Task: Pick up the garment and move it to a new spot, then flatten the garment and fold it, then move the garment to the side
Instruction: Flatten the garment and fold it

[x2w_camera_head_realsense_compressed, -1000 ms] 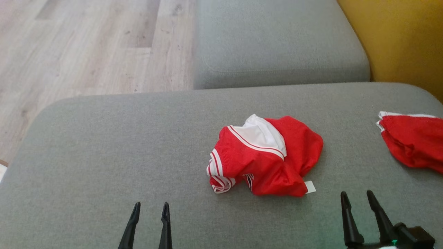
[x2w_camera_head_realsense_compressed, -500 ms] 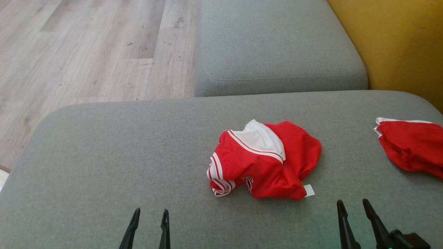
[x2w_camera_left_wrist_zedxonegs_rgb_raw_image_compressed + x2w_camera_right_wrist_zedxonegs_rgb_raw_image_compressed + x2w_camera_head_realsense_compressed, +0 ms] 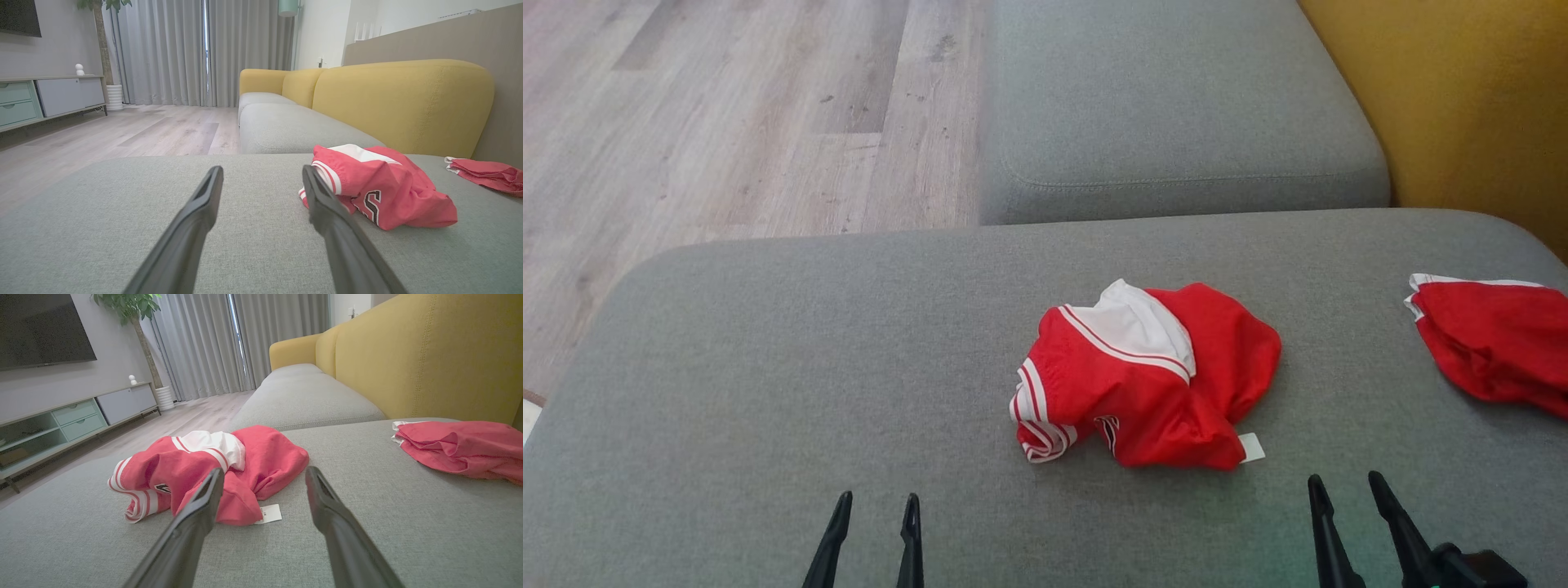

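- While left gripper (image 3: 878, 496) and right gripper (image 3: 1344, 478) hover with fingers apart and empty, crumpled red jersey (image 3: 1152, 380) lies mid grey sofa cushion (image 3: 768, 367), ahead between them.
- Go in low with left gripper and pinch the left end by striped hem; skip other red garment (image 3: 1494, 343).

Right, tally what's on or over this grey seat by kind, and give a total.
Garments: 2 (crumpled red-and-white garment, red garment at the right edge)
Grippers: 2 (left gripper, right gripper), both open
Total: 4
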### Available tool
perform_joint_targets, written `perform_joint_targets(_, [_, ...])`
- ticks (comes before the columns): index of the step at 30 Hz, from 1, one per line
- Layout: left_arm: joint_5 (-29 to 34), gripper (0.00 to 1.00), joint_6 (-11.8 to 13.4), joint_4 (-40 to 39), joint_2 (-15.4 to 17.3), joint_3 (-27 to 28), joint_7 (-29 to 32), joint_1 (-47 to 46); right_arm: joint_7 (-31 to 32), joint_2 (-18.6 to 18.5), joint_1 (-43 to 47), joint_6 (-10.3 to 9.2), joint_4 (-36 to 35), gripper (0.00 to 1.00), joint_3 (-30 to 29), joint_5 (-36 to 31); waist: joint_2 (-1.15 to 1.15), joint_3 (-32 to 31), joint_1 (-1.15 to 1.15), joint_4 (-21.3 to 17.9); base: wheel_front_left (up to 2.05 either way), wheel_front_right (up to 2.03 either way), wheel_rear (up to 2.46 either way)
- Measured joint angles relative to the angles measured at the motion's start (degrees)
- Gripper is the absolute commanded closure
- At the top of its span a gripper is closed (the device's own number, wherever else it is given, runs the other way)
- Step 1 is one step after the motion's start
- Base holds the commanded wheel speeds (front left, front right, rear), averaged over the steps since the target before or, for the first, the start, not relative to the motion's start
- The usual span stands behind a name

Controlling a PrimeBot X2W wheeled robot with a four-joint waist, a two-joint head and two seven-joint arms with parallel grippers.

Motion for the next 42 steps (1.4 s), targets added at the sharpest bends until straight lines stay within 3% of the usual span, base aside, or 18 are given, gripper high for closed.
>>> perform_joint_targets(15, [0.0, 0.0, -0.53, 0.05, -0.02, -1.51, 0.01, -0.41, 0.0, -0.79, -0.08, 0.0, -0.02, 0.0, 0.66, 0.0, 0.0, 1.8, 0.0, -0.76, 0.0, 0.0, 0.0])
perform_joint_targets(22, [0.92, 0.0, -2.2, 5.81, -0.11, -3.98, 0.21, -13.25, 0.0, -2.03, -1.45, 0.0, -0.22, 0.0, 2.18, -0.02, 0.0, 6.15, 0.0, -2.58, 0.0, 0.0, 0.0])
perform_joint_targets(29, [-3.11, 0.0, -4.61, 14.51, -0.69, -9.44, 10.78, -35.21, 0.0, -3.12, -6.1, 0.0, -0.58, 0.0, 4.19, -0.07, 0.0, 12.39, 0.01, -5.18, 0.0, 0.0, 0.0])
perform_joint_targets(33, [-6.66, 0.0, -4.52, 21.08, -0.94, -11.26, 16.95, -45.99, 0.0, -3.97, -9.52, 0.0, -0.71, 0.0, 4.66, -0.07, 0.0, 16.69, 0.02, -6.74, 0.0, 0.0, 0.0])
perform_joint_targets(42, [-13.44, 0.0, -4.9, 34.2, -1.24, -14.54, 25.58, -52.3, 0.0, -4.48, -11.93, 0.0, -0.78, 0.0, 5.32, -0.07, 0.0, 21.92, 0.01, -9.72, 0.0, 0.0, 0.0])
